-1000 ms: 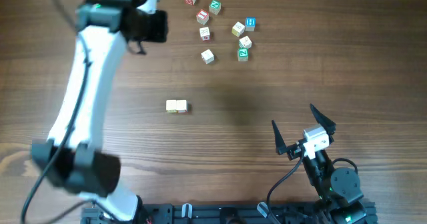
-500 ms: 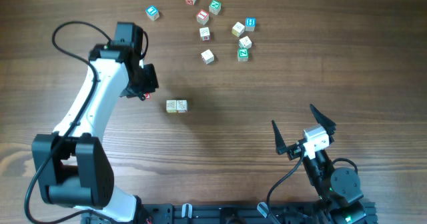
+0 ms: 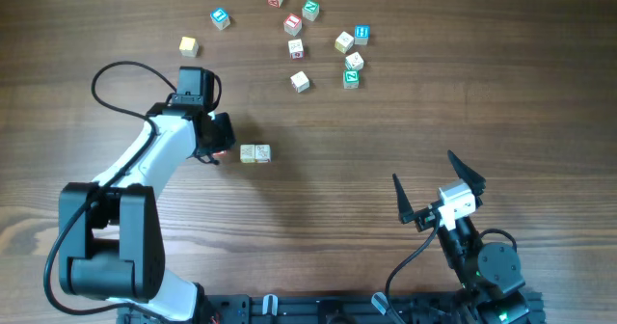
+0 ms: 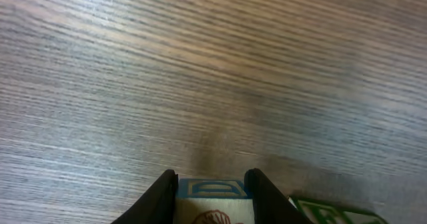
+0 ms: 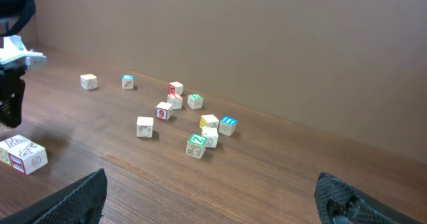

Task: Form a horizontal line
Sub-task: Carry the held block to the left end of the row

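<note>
Left claw's [image 3: 221, 144] cube [image 4: 212, 201] just left of two-cube line [image 3: 255, 153], loose cubes [image 3: 323, 40] beyond

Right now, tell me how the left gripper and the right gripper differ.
The left gripper is shut on a cube; the right gripper is open and empty. The left gripper sits just beside the two-cube row; the right gripper is well apart from every cube. Both are dark two-finger grippers.

A brown wood-grain tabletop [image 3: 521, 121] carries loose little wooden cubes across its far part. A pale yellow cube [image 3: 188, 45] and a blue-faced cube [image 3: 221, 18] sit off to the left, apart from a scattered cluster of nine — mostly cream, with a red-faced cube [image 3: 293, 22], a green-faced cube [image 3: 310, 10], a second green cube [image 3: 352, 77] and a bright blue cube [image 3: 362, 34].
</note>
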`<state>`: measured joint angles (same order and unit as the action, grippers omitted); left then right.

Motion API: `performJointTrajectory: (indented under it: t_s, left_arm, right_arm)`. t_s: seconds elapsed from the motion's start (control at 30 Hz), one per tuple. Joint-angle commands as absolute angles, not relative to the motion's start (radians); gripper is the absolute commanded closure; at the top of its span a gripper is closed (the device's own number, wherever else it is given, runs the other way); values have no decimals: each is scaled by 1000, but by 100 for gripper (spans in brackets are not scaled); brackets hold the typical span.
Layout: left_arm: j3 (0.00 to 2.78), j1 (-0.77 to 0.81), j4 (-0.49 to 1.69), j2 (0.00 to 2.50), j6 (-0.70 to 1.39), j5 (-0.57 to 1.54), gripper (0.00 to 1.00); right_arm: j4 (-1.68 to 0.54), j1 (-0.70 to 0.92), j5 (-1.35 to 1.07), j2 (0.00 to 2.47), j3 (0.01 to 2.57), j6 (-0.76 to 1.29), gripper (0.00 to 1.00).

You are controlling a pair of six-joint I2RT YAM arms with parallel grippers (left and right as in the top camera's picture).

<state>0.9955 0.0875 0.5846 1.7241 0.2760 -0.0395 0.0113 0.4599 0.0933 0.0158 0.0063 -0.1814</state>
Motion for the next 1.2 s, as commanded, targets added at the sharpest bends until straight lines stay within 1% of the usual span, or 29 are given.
performJointTrajectory:
  t_s: [0.0,0.33,0.47,0.6,0.7,0.77,0.83,1.03,1.17]
  left_arm:
    - [978,83,582,1721,289,-35,70]
    - [978,83,582,1721,289,-35,69]
    - [978,83,574,1723,289,-35,65]
    - [978,83,549,1723,289,-35,67]
    - [978,83,550,1723,289,-35,62]
    - [978,83,550,1723,289,-35,60]
    - [978,83,553,1723,289,-35,55]
    - [978,83,532,1723,289,-44,58]
    - [978,81,471,1723,304,-86,66]
  right_arm:
    - [14,460,89,11,6,-184,0]
    - [14,460,89,11,6,-184,0]
    - [14,460,89,11,6,-184,0]
    - [14,460,89,11,6,-184,0]
    - [14,460,89,11,6,-184,0]
    - [14,460,89,11,6,-184,0]
    - [14,460,89,11,6,-184,0]
    - [14,460,89,11,6,-184,0]
    - [14,460,89,11,6,-184,0]
